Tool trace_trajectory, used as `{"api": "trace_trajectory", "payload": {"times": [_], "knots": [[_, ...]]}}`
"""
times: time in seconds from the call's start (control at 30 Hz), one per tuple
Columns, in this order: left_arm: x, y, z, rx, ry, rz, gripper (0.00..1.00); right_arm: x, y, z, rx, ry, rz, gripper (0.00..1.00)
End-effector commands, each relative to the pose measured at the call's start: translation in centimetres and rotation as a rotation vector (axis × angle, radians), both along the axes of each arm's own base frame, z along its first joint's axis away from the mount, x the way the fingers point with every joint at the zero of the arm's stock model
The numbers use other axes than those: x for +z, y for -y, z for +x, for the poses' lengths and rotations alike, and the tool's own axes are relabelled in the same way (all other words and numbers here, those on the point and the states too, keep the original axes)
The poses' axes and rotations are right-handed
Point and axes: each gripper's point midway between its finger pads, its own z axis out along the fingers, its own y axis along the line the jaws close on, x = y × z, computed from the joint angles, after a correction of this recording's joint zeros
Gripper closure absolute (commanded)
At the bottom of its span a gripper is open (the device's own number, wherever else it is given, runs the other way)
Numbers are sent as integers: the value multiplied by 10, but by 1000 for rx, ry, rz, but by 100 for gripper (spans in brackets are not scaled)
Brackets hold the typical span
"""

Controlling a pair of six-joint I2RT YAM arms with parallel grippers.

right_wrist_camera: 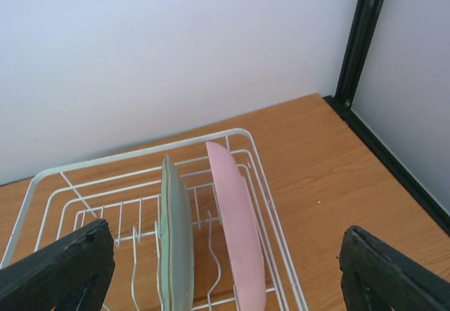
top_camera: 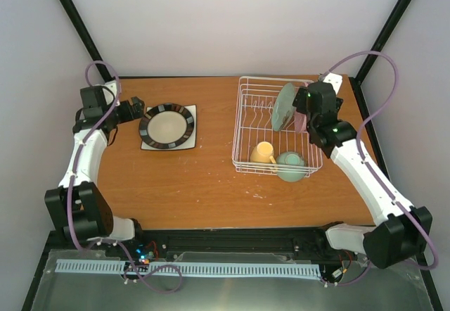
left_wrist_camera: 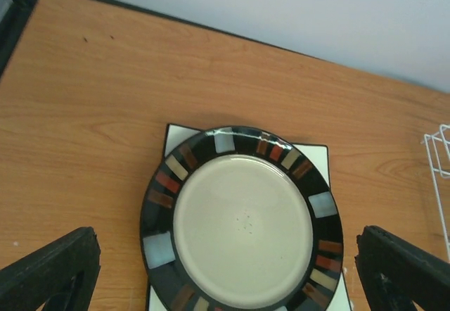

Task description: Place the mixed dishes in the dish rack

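The dark-rimmed cream plate point(top_camera: 166, 126) lies on the white square plate point(top_camera: 190, 110) at the left of the table. My left gripper point(top_camera: 138, 108) is open and empty just left of them; in the left wrist view point(left_wrist_camera: 225, 276) its fingers point(left_wrist_camera: 49, 269) stand wide on either side of the cream plate point(left_wrist_camera: 242, 219). The white dish rack point(top_camera: 245, 124) holds the mint-green plate point(top_camera: 284, 105) upright, the yellow mug point(top_camera: 263, 153) and the mint-green bowl point(top_camera: 291, 166). My right gripper point(top_camera: 305, 114) is open above the pink plate point(right_wrist_camera: 239, 226), which stands upright in the rack beside the green plate point(right_wrist_camera: 176, 233).
The rack's wire rim point(right_wrist_camera: 140, 157) and several unfilled prongs lie to the left of the green plate. A black frame post point(right_wrist_camera: 362, 40) and the side wall stand close on the right. The rack's edge shows at the right of the left wrist view point(left_wrist_camera: 439, 177).
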Motion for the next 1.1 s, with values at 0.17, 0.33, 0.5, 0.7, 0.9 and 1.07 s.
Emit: {"api": "trace_trajectory", "payload": {"times": [0.17,0.33,0.5,0.7,0.9,1.07], "knots": [[-58,-7,-1,-64,-210,-274,35,24,7,-17,7,63,-14,17],[-95,-34,-7,10,-284,-259,42,20,0,-20,54,59,12,17],[-113,-33,1,-22,-315,-293,34,19,-7,-21,94,60,32,17],[-124,-25,11,-70,-314,-356,31,25,-11,-21,114,77,46,17],[-135,-24,22,-95,-314,-389,31,27,-15,-17,132,81,48,17],[-142,-24,31,-106,-306,-410,31,21,-19,-10,144,52,46,17]]}}
